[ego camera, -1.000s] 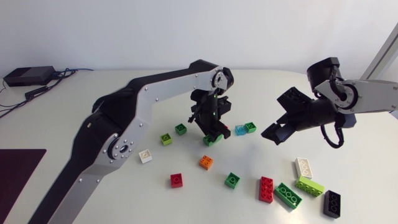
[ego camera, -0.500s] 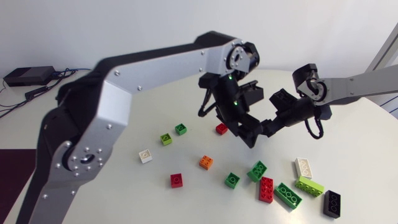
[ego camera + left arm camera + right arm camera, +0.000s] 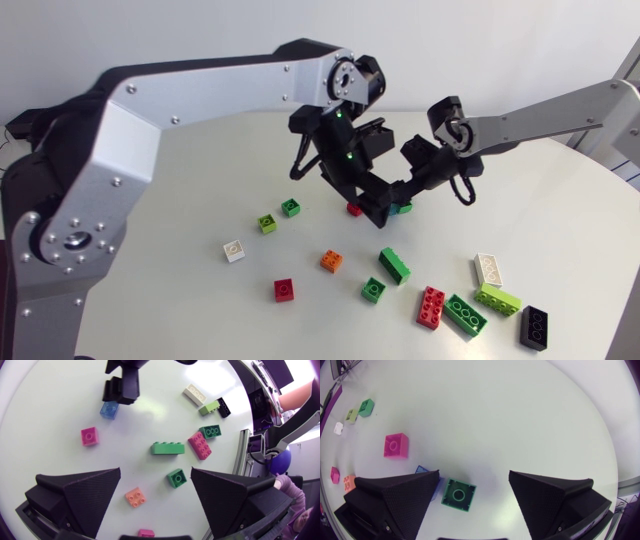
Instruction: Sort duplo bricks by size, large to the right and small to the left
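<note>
Right claw (image 3: 474, 481), open, stood over a small green brick (image 3: 458, 494); left claw (image 3: 156, 472), open and empty, hung close beside it, so descending risked a collision.

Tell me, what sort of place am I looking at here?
Most likely a robotics lab or test bench. Two jointed machine arms, the left arm and the right arm, extend over a plain white table, and small toy bricks lie scattered on it.
</note>
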{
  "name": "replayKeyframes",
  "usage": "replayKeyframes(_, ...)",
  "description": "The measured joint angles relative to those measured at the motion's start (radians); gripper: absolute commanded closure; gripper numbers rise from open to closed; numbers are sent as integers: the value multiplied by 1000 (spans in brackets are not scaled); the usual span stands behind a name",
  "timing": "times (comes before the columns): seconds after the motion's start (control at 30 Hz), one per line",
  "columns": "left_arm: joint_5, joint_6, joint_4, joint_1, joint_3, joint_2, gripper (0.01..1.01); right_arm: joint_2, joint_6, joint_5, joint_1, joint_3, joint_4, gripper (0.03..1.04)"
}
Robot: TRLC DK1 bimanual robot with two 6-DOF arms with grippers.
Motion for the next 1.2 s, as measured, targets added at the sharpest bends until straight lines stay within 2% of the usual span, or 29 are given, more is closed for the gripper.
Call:
replayKeyframes(0.07, -11, 0, 17, 22, -49, -32, 41, 18, 6, 15, 13, 0, -6, 156)
replayKeyframes(0.17, -11, 0, 27, 46, -99, -73, 41, 20, 20, 23, 23, -7, -6, 259)
replayKeyframes(0.27, -11, 0, 43, 53, -133, -107, 41, 7, 34, 35, 35, -30, -2, 585)
replayKeyframes(0.37, -11, 0, 56, 58, -156, -130, 41, -27, 46, 47, 64, -80, 0, 823)
replayKeyframes(0.57, -11, 0, 67, 70, -192, -147, 41, -113, 61, 56, 162, -190, -8, 825)
replayKeyframes(0.77, -12, 0, 72, 77, -214, -175, 41, -216, 82, 18, 343, -300, -66, 825)
replayKeyframes(0.87, -5, 4, 39, 82, -229, -201, 41, -287, 107, -7, 438, -360, -75, 797)
replayKeyframes(0.9, 0, 5, 23, 82, -237, -212, 41, -315, 124, -18, 459, -383, -77, 669)
replayKeyframes(1.0, 24, 8, -20, 82, -245, -235, 41, -381, 163, -19, 510, -431, -74, 118)
replayKeyframes(1.03, 28, 8, -32, 82, -246, -239, 41, -393, 176, -19, 522, -438, -73, 74)
replayKeyframes(1.2, 43, 3, -47, 88, -247, -233, 41, -401, 200, -20, 534, -457, -55, 74)
